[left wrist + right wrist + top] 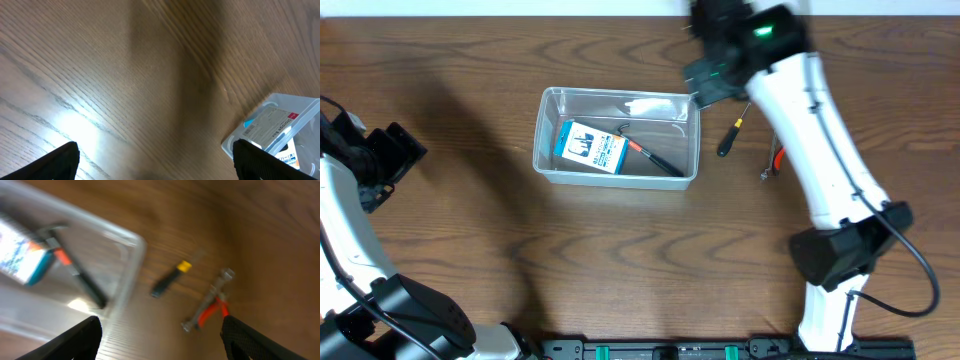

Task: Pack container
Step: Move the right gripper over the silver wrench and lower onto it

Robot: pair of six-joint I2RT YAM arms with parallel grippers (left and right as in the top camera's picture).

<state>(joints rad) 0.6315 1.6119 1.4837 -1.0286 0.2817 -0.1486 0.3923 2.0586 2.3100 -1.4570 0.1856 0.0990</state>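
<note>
The container (542, 140) sits mid worktop (620, 260), holding a box (590, 147) and a tool (655, 158). The right fingers (82, 340), open and empty, hover near its corner. They should descend straight over the screwdriver (732, 135) beside it and grip the handle. The left fingers (60, 162) are open too.

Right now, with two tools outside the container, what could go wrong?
The open right gripper hangs close to the container's rim; going for the screwdriver it might clip that rim and shove the container. The red-handled tool lies partly under the right arm in the overhead view, so it could get swept.
</note>
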